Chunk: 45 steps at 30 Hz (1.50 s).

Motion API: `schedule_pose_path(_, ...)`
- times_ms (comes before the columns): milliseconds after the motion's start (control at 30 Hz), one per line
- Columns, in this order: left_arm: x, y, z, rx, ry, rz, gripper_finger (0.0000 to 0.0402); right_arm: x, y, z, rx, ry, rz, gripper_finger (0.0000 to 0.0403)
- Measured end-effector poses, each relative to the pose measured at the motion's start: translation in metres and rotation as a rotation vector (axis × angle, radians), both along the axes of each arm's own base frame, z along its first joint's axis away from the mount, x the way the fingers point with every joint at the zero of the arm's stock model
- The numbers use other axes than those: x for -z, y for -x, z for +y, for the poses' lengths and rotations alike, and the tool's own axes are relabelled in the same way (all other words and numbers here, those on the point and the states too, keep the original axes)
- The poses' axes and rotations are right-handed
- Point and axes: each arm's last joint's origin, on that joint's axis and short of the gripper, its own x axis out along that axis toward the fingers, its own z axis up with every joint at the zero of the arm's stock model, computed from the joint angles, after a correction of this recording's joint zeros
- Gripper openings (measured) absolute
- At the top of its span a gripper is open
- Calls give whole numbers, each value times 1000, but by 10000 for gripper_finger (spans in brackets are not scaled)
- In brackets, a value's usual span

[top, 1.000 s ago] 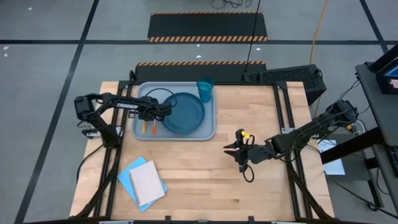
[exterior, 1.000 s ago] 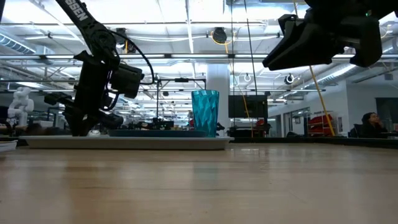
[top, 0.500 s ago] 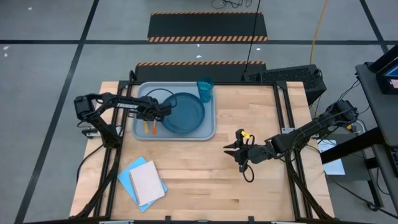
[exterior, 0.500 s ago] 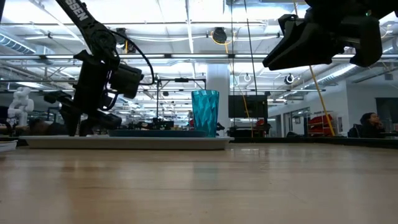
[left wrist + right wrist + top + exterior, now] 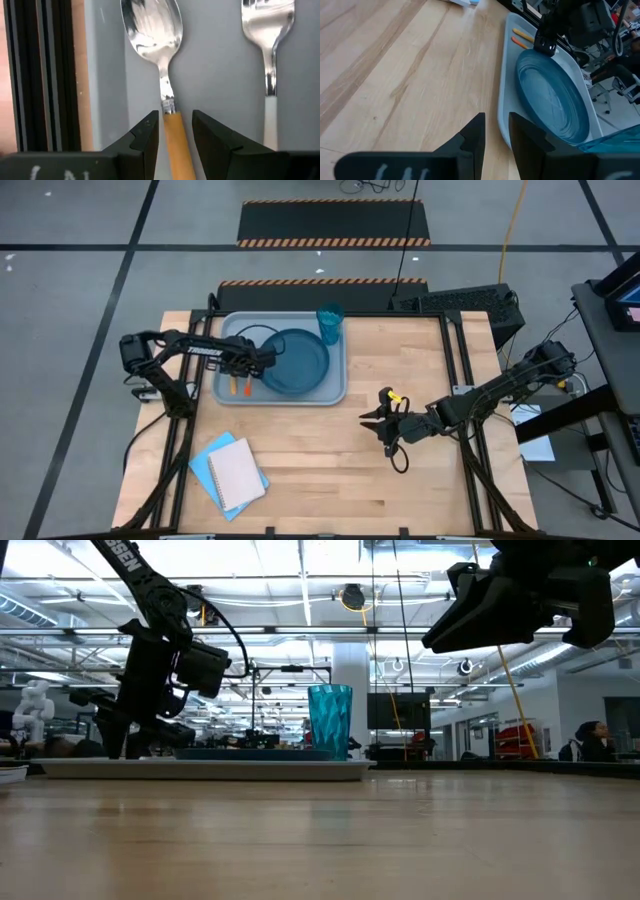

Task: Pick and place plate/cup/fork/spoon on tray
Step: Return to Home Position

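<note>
While the tray (image 5: 340,385) serves as reference: plate (image 5: 297,360) lies at its centre; cup (image 5: 330,323) stands upright in its far right corner; spoon (image 5: 161,65) and fork (image 5: 268,45) lie side by side along its left edge. Left gripper (image 5: 174,131) sits low over the spoon, jaws narrowly apart, straddling the yellow-orange handle without clearly pinching it. Right gripper (image 5: 372,418) hovers over bare table (image 5: 330,470), right of the tray; fingers slightly apart, empty. Notebook (image 5: 231,472) lies nearer than the tray.

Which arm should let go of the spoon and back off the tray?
Left. Its tool straddles the spoon handle on the tray; the right tool hangs over bare table, away from it.
</note>
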Motion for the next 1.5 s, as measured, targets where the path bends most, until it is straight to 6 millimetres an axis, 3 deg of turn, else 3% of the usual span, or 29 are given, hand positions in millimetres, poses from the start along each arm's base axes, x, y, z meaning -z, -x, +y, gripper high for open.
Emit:
schedule_pose_path(633, -8, -5, -18, 52, 3, 21, 122, 0, 0, 0, 0, 0, 0, 80)
schedule_pose_path(867, -61, -26, -53, 208, -196, -107, 122, -1, 0, 0, 2, -2, -6, 80)
schedule_pose_path(1033, -91, -30, -92, 370, -373, -242, 122, -14, 6, -1, 17, -59, -67, 80)
schedule_pose_path(1300, -108, -18, -147, 610, -534, -367, 122, -40, 25, -3, 28, -191, -174, 72)
schedule_pose_path(1500, -111, -17, -174, 738, -623, -455, 82, -49, 41, -5, 28, -233, -173, 21)
